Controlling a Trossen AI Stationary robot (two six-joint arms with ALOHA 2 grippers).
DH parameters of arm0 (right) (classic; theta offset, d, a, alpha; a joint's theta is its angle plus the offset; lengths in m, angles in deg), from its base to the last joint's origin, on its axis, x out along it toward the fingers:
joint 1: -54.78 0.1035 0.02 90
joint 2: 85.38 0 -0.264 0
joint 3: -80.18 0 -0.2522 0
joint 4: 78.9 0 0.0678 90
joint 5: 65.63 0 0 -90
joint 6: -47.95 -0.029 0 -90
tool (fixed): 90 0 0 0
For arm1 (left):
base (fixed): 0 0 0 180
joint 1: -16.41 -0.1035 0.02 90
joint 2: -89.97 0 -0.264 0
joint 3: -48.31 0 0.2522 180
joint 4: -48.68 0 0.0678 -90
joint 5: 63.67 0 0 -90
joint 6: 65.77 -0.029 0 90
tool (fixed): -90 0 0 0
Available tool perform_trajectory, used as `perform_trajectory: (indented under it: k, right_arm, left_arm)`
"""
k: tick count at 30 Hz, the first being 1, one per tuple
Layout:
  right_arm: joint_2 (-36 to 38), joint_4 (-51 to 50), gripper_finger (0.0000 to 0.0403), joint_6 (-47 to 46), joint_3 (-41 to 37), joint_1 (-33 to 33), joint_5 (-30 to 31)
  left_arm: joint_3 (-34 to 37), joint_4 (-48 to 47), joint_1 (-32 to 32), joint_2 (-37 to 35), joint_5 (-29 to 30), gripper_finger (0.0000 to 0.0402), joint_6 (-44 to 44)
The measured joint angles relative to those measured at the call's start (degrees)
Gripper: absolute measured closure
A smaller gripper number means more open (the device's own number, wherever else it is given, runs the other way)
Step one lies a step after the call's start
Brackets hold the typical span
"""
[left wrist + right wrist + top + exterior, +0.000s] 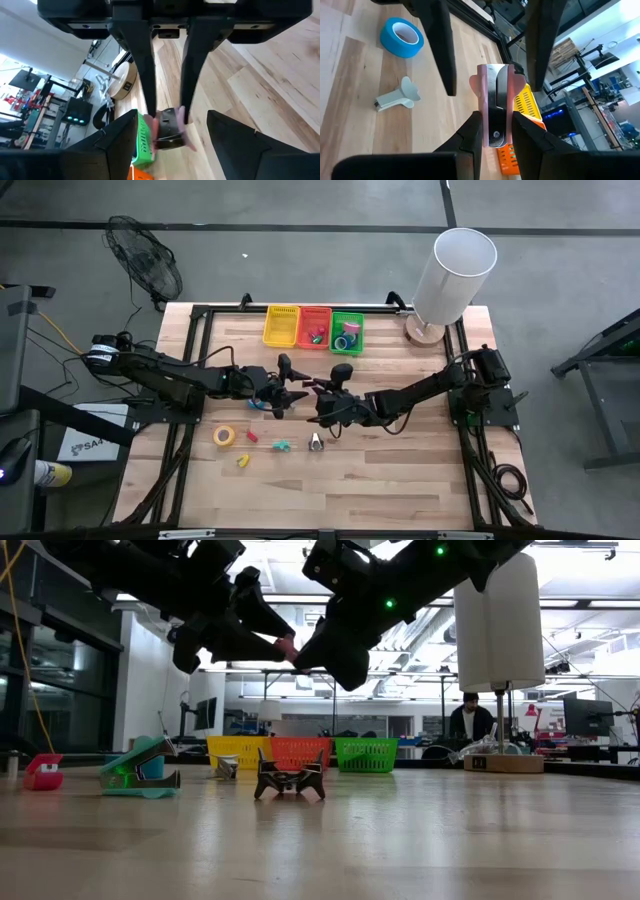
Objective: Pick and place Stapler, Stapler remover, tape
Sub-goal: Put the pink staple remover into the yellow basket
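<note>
- The pale wooden plank table (400, 480) is carrying everything, with both dark arms reaching in low toward its middle and meeting nose to nose.
- The left arm is stretching in from the left edge, and the left gripper (283, 394) is hanging above the boards with its fingers (145, 75) closing toward a small pink and black stapler remover (169, 129).
- The right arm is coming in from the right edge, elbow bent, and the right gripper (322, 402) is facing the left one; its fingers (440, 45) are closed on the stapler remover.
- So the stapler remover is sitting between the two grippers in the air, clear of the table in the low view, pinched only by the right one.
- At the far edge, the yellow plastic basket (281, 326), red plastic basket (314, 326) and green plastic basket (347, 332) are standing in a row, touching side by side; a blue tape roll (343, 342) is lying in the green one.
- On the near boards, a yellow tape roll (225, 436) is lying flat, well apart from both grippers.
- Another blue tape roll (401, 37) is lying flat on the table just under the left gripper.
- A teal stapler remover (140, 772) is resting near the yellow roll, and a dark metal stapler remover (289, 776) is sitting below the right gripper.
</note>
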Motion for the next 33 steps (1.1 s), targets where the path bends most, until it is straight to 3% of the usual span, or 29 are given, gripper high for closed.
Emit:
perform_trajectory:
  k: [17, 33]
  right_arm:
    - [-0.02, 2.51, 0.0331, 4.04, -0.04, 0.09, 0.47]
    - [-0.04, 2.34, 0.033, 2.71, -0.04, 0.15, 0.17]
  left_arm:
    - [0.04, 0.14, -0.04, 0.0, 2.47, 0.0289, 0.41]
    - [0.04, -0.16, -0.02, -0.02, 2.32, 0.03, 0.16]
